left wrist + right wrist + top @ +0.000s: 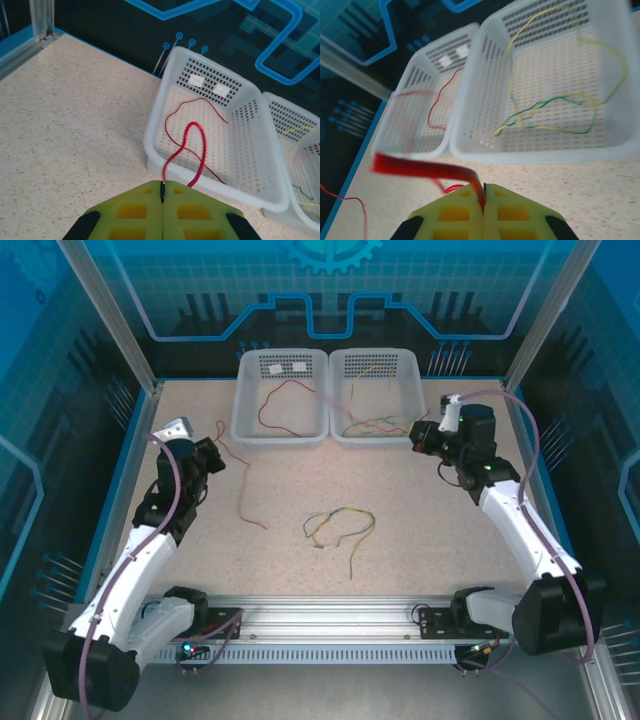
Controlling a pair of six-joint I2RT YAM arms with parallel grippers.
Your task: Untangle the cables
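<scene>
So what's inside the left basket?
One red cable curling on the floor of the left basket. In the left wrist view, the loop in the left pincer covers part of it.

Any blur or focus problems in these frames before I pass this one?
Right wrist view: the red cable leaving the shut right gripper smears into a thick blurred band, likely too near the lens. Left wrist view: sharp, the red loop in the shut left gripper reads crisp. Top external view: even light on the table, no glare.
</scene>
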